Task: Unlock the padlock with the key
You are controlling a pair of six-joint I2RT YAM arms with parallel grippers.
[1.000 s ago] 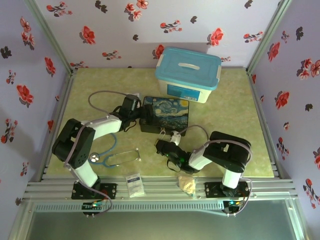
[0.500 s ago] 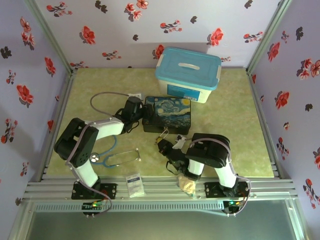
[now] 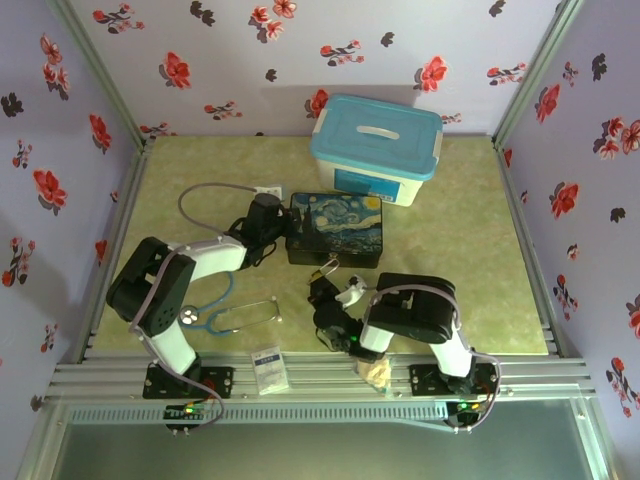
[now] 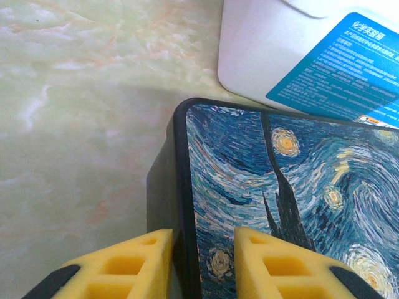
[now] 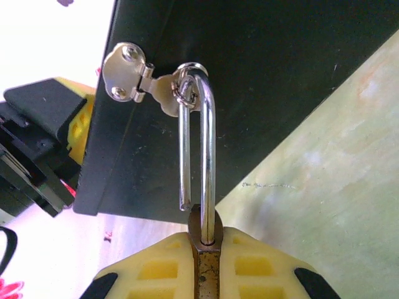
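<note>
The painted tin (image 3: 335,228) sits in the middle of the desk (image 3: 450,290). My left hand (image 4: 202,240) is narrow around its left edge; I cannot tell if it pinches. My right hand (image 5: 206,242) holds the padlock (image 5: 205,274), hooked through the tin's near clasp (image 5: 134,78).

Lilac walls (image 3: 230,40) scattered with red and dark flowers close in three sides, with slanting aluminium posts (image 3: 100,75) at the corners. The tabletop (image 3: 180,170) is pale green and marbled, with ribbed aluminium rails (image 3: 320,388) along its near side. The light is soft and even.
</note>
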